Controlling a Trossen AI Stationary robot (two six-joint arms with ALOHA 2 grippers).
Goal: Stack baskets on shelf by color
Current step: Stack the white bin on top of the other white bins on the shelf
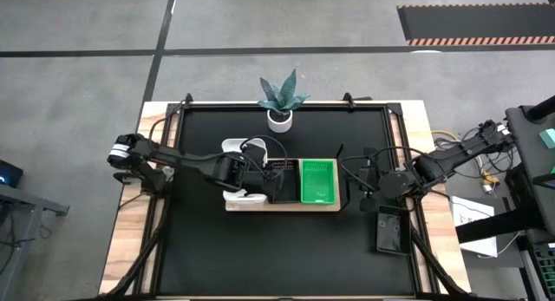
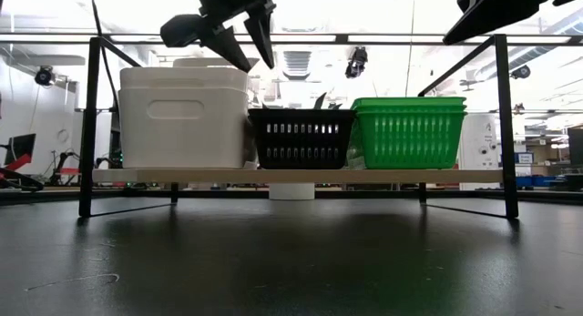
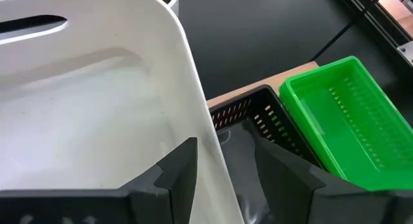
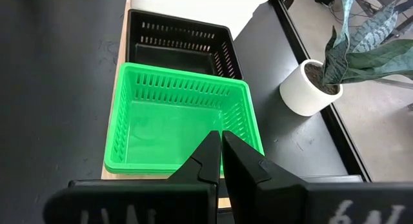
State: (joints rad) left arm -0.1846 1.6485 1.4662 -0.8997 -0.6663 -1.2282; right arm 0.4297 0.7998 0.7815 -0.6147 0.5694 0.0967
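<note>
We see the low view strongly backlit: bright ceiling lights and windows wash out the room, leaving the arms overhead as dark silhouettes. The black table mat (image 2: pixel 291 261) shows a soft sheen. From above, light falls evenly, with faint shadows. Both wrist views look sharp.
</note>
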